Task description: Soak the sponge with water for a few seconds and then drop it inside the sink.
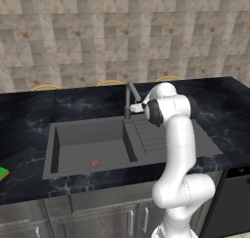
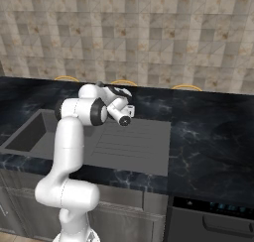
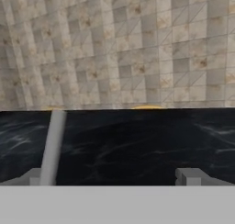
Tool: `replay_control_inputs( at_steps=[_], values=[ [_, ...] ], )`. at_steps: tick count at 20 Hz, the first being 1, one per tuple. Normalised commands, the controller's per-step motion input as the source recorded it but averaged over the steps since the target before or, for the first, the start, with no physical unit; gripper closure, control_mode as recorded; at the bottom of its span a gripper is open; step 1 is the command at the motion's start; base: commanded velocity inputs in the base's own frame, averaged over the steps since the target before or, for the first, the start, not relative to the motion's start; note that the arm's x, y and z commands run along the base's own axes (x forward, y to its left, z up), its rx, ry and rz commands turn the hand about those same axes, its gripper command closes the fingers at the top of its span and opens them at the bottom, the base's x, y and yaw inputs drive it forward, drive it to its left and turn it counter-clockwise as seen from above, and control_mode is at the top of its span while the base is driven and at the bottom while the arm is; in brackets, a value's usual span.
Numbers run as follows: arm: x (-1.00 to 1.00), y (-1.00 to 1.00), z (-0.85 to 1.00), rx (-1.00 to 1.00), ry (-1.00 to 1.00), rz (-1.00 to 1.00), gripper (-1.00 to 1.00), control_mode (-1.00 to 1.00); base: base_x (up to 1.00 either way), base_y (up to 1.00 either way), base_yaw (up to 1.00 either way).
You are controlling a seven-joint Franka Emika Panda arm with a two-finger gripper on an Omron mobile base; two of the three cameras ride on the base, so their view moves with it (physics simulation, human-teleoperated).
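Note:
The sink (image 1: 73, 139) is a dark grey basin with a small red spot on its floor and a ribbed drainboard (image 1: 151, 137) on its right. At the far left edge, on the black counter, lies the sponge (image 1: 2, 173), green-faced and cut off by the frame. My gripper (image 1: 138, 107) hovers over the back of the drainboard, right beside the tap (image 1: 129, 99) and far from the sponge. In the hand view the gripper (image 3: 111, 177) is open with nothing between its widely spaced fingertips (image 3: 190, 176), and the tap (image 3: 53, 145) rises as a grey bar at the left. The water is not running.
Black marbled countertop (image 2: 208, 132) runs around the sink to a tiled wall. Yellow arcs (image 1: 110, 82) sit along the counter's back edge. Grey cabinets (image 1: 88, 217) are below, with a dark appliance (image 1: 229, 203) to the right.

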Motion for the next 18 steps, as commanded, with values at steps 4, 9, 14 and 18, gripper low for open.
replay_control_inputs(
  at_steps=[4,9,14,18],
  values=[
    [0.3,-0.3,-0.12,-0.02,0.08,-0.15,-1.0,-1.0,0.0,0.0,0.0],
    [0.28,-0.35,-0.12,-0.01,0.09,-0.14,-1.0,-1.0,0.0,0.0,0.0],
    [0.29,-0.39,-0.13,-0.01,0.1,-0.14,-1.0,-1.0,0.0,0.0,0.0],
    [0.25,-0.4,-0.16,0.0,0.1,-0.14,-1.0,-1.0,0.0,0.0,0.0]
  ],
)
